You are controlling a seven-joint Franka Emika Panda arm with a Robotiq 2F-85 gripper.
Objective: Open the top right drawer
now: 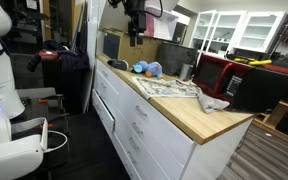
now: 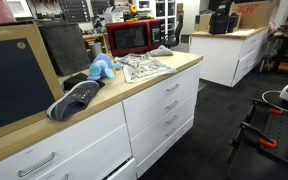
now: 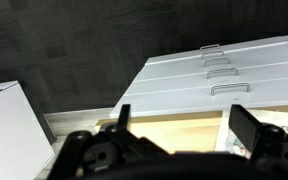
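Wrist view: tool (image 3: 184, 118) being held wide open, empty, well clear of top right drawer (image 2: 156, 90). Slim handle (image 2: 172, 88) maybe being missed; lower drawer (image 2: 150, 110) getting hooked instead.

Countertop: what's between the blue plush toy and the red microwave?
A printed sheet, newspaper-like, lies flat between the blue plush toy and the red microwave, with a crumpled grey cloth at its microwave end. Both exterior views show it.
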